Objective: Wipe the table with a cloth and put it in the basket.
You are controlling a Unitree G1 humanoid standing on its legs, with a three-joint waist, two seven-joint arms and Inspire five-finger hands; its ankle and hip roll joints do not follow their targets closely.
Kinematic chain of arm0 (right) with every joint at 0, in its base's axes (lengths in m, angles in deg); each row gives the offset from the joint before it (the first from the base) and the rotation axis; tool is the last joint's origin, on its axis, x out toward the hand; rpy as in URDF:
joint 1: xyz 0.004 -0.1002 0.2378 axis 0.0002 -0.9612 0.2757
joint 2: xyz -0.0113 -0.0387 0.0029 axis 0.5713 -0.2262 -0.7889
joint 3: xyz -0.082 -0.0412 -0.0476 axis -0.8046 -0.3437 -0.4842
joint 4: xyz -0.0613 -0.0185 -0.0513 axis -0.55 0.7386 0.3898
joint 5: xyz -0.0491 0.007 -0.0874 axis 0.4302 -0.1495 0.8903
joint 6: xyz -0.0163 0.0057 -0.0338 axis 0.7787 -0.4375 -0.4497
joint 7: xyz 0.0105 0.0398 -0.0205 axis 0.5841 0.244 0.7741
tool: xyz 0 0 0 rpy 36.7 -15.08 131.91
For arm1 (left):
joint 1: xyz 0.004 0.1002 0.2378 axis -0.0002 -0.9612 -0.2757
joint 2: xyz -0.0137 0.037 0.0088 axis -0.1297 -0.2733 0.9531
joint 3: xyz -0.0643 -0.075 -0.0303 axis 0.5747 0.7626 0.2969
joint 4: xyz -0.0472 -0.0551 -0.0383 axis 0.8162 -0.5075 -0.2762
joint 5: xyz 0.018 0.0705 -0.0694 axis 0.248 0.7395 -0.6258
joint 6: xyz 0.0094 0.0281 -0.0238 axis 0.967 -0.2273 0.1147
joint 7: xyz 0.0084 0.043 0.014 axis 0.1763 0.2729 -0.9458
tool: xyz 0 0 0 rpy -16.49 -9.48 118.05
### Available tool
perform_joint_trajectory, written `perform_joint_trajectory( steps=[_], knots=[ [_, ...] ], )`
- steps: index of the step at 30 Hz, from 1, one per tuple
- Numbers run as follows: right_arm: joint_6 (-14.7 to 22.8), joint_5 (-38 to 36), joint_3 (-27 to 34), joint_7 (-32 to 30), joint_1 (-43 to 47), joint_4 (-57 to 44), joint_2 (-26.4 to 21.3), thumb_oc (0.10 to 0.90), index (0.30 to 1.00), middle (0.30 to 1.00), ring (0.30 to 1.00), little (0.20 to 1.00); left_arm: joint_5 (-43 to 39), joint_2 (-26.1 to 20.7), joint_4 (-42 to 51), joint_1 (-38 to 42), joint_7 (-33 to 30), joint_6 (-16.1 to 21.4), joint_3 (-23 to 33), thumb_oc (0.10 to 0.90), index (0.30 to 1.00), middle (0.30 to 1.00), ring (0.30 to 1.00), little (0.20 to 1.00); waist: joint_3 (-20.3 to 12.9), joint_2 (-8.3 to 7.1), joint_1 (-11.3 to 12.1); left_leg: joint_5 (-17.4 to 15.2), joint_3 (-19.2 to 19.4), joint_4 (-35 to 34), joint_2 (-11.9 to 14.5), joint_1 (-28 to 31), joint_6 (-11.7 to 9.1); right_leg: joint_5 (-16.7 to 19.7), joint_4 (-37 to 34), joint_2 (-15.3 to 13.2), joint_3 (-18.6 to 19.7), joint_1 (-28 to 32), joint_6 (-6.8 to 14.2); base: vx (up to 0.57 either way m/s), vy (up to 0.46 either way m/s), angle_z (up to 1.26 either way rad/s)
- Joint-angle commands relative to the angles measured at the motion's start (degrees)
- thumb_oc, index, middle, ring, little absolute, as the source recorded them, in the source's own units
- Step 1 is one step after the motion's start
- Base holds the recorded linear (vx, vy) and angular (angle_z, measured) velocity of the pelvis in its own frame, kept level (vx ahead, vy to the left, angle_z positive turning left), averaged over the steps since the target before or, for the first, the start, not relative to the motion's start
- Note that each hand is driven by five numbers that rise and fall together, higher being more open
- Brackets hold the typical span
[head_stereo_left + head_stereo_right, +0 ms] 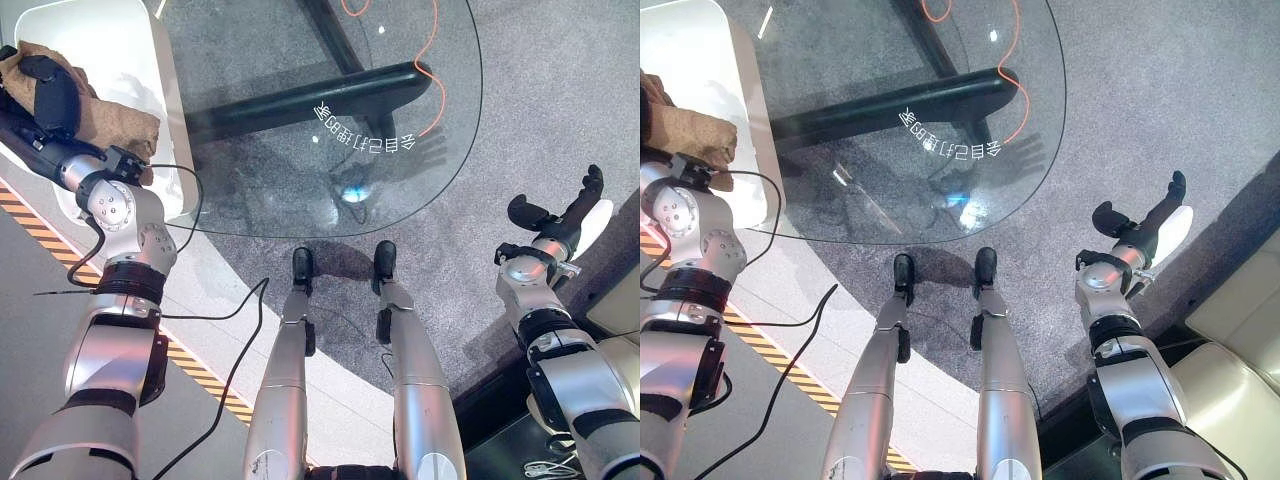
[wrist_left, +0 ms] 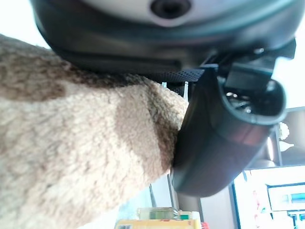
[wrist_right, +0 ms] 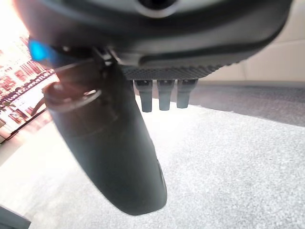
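Note:
A brown fuzzy cloth (image 1: pixel 112 126) is held up over the white basket (image 1: pixel 125 40) at the far left, beside the round glass table (image 1: pixel 440 60). My left hand (image 1: pixel 50 95) grips the cloth over the basket. In the left wrist view the cloth (image 2: pixel 71 157) is pressed against the palm, with the thumb (image 2: pixel 224 133) curled against it. My right hand (image 1: pixel 572 212) hangs over the grey carpet to the right of the table, fingers straight and holding nothing; its thumb (image 3: pixel 109 148) sticks out in the right wrist view.
A dark table base (image 1: pixel 320 95) and an orange cable (image 1: pixel 432 60) show through the glass. A yellow-black striped tape line (image 1: pixel 205 378) crosses the floor at the lower left. Beige furniture (image 1: pixel 1240 330) stands at the right edge.

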Motion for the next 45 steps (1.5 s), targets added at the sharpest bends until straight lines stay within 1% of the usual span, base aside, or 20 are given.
perform_joint_trajectory(
  steps=[1, 6, 7, 9, 13, 14, 15, 16, 20, 22, 23, 33, 38, 42, 45],
  knots=[
    [3.8, -1.5, -0.9, -1.0, 0.0, 1.6, -5.3, 0.800, 0.900, 0.900, 0.900, 0.900, 6.2, -10.3, 0.0, 6.3, -2.6, 4.0, 1.3, 0.100, 0.300, 0.300, 0.300, 0.200, -1.7, 0.16, 0.3, -5.3, 4.2, 4.6, -2.3, 0.2, 1.7, -5.5, -0.1, 2.9, -1.5, 3.0, 0.7, 0.00, 0.000, 0.00],
    [4.2, -1.6, -1.0, -1.0, 0.2, 2.5, -5.8, 0.800, 0.900, 0.900, 0.900, 0.900, 10.7, -11.3, -2.6, 8.2, -4.5, 1.0, -0.9, 0.100, 0.300, 0.300, 0.300, 0.200, -1.7, 0.29, 0.2, -5.4, 4.2, 4.6, -2.3, 0.2, 1.6, -5.5, -0.1, 2.7, -1.5, 3.0, 1.0, 0.00, 0.000, 0.00],
    [4.2, -1.6, -1.0, -0.9, 0.2, 2.6, -5.8, 0.800, 0.900, 0.900, 0.900, 0.900, 10.8, -11.3, -2.7, 8.3, -4.5, 0.9, -1.0, 0.100, 0.300, 0.300, 0.300, 0.200, -1.7, 0.30, 0.2, -5.3, 4.2, 4.6, -2.3, 0.2, 1.6, -5.5, -0.1, 2.7, -1.5, 3.0, 1.0, 0.00, 0.000, 0.00],
    [4.3, -1.9, -1.1, -0.8, 0.3, 2.7, -6.1, 0.800, 0.900, 0.900, 0.900, 0.900, 13.0, -11.6, -3.2, 9.1, -5.5, -0.9, -1.9, 0.100, 0.300, 0.300, 0.300, 0.200, -1.7, 0.31, 0.1, -5.4, 4.2, 4.6, -2.3, 0.0, 1.5, -5.6, -0.1, 2.6, -1.5, 2.9, 1.1, 0.00, 0.000, 0.00],
    [4.7, -2.0, -1.1, -0.9, 0.2, 3.1, -6.1, 0.800, 0.900, 0.900, 0.900, 0.900, 14.9, -11.9, -4.7, 10.4, -6.4, -2.8, -3.2, 0.100, 0.300, 0.300, 0.300, 0.200, -1.7, 0.32, 0.1, -5.4, 4.0, 4.7, -2.3, -0.1, 1.5, -5.6, 0.0, 2.5, -1.5, 2.7, 1.2, 0.00, 0.000, 0.00],
    [4.8, -1.9, -1.1, -0.9, 0.3, 3.3, -6.1, 0.800, 0.900, 0.900, 0.900, 0.900, 15.8, -12.0, -5.4, 10.9, -7.0, -3.9, -3.7, 0.100, 0.300, 0.300, 0.300, 0.200, -1.7, 0.35, 0.0, -5.4, 4.0, 4.7, -2.4, 0.0, 1.5, -5.6, 0.0, 2.6, -1.5, 2.8, 1.3, 0.00, 0.000, 0.00],
    [4.9, -2.0, -1.1, -0.9, 0.3, 3.4, -6.1, 0.800, 0.900, 0.900, 0.900, 0.900, 16.0, -12.0, -5.5, 11.1, -7.2, -3.9, -3.9, 0.100, 0.300, 0.300, 0.300, 0.200, -1.7, 0.33, 0.1, -5.3, 4.0, 4.6, -2.4, 0.0, 1.5, -5.6, 0.0, 2.6, -1.5, 2.8, 1.3, 0.00, 0.000, 0.00],
    [5.1, -2.0, -1.2, -0.9, 0.4, 3.7, -6.0, 0.800, 0.900, 0.900, 0.900, 0.900, 17.0, -12.1, -6.3, 11.5, -7.5, -5.1, -4.3, 0.100, 0.300, 0.300, 0.300, 0.200, -1.7, 0.34, 0.0, -5.3, 4.0, 4.7, -2.4, 0.0, 1.5, -5.7, 0.0, 2.5, -1.5, 2.8, 1.3, 0.00, 0.000, 0.00],
    [5.7, -2.1, -1.3, -0.8, 0.3, 4.1, -6.3, 0.800, 0.900, 0.900, 0.900, 0.900, 18.7, -12.6, -8.2, 12.6, -8.9, -7.6, -5.4, 0.100, 0.300, 0.300, 0.300, 0.200, -1.7, 0.42, -0.3, -5.3, 4.1, 4.8, -2.4, 0.2, 1.4, -5.9, 0.2, 2.4, -1.5, 2.9, 1.4, 0.00, 0.000, 0.00],
    [5.8, -2.1, -1.3, -0.7, 0.2, 4.1, -6.4, 0.800, 0.900, 0.900, 0.900, 0.900, 18.6, -12.7, -8.6, 12.7, -9.0, -7.9, -5.5, 0.100, 0.300, 0.300, 0.300, 0.200, -1.7, 0.42, -0.3, -5.3, 4.1, 4.8, -2.4, 0.3, 1.4, -5.9, 0.2, 2.4, -1.5, 3.1, 1.4, 0.00, 0.000, 0.00],
    [6.0, -2.3, -1.2, -0.7, -0.1, 3.9, -6.5, 0.800, 0.900, 0.900, 0.900, 0.900, 19.4, -12.9, -8.9, 12.6, -9.7, -8.8, -5.6, 0.100, 0.300, 0.300, 0.300, 0.200, -1.7, 0.39, -0.3, -5.4, 4.0, 5.0, -2.4, 0.3, 1.4, -6.0, 0.4, 2.4, -1.5, 3.0, 1.4, 0.00, 0.000, 0.00],
    [6.5, -2.1, -1.2, -1.0, -0.4, 3.7, -6.4, 0.800, 0.900, 0.900, 0.900, 0.900, 20.8, -13.8, -10.9, 11.9, -10.0, -13.0, -5.6, 0.100, 0.300, 0.300, 0.300, 0.200, -1.7, 0.27, -0.3, -5.5, 3.9, 5.7, -2.3, 0.0, 1.5, -6.4, 1.1, 2.5, -1.5, 2.9, 1.3, 0.00, 0.000, 0.00],
    [6.7, -2.1, -1.2, -1.3, -0.6, 3.5, -6.2, 0.800, 0.900, 0.900, 0.900, 0.900, 21.9, -14.2, -11.2, 11.5, -11.1, -14.3, -5.7, 0.100, 0.300, 0.300, 0.300, 0.200, -1.7, 0.16, -0.2, -5.4, 3.8, 5.8, -2.2, -0.1, 1.5, -6.4, 1.2, 2.6, -1.5, 2.8, 1.3, 0.00, 0.000, 0.00],
    [7.0, -2.1, -1.2, -1.3, -0.9, 3.3, -6.1, 0.800, 0.900, 0.900, 0.900, 0.900, 23.8, -14.6, -11.3, 11.2, -12.0, -15.5, -5.9, 0.100, 0.300, 0.300, 0.300, 0.200, -1.7, -0.03, -0.1, -5.4, 3.8, 6.0, -2.1, -0.4, 1.5, -6.4, 1.2, 2.6, -1.5, 2.8, 1.3, 0.00, 0.000, 0.00],
    [6.9, -2.3, -1.3, -1.5, -1.1, 2.9, -6.0, 0.800, 0.900, 0.900, 0.900, 0.900, 25.7, -14.8, -11.0, 11.0, -12.3, -17.3, -6.4, 0.100, 0.300, 0.300, 0.300, 0.200, -1.7, -0.13, 0.1, -5.5, 3.6, 6.2, -2.2, -0.5, 1.5, -6.4, 1.4, 2.6, -1.5, 2.8, 1.4, 0.00, 0.000, 0.00]
  ],
)
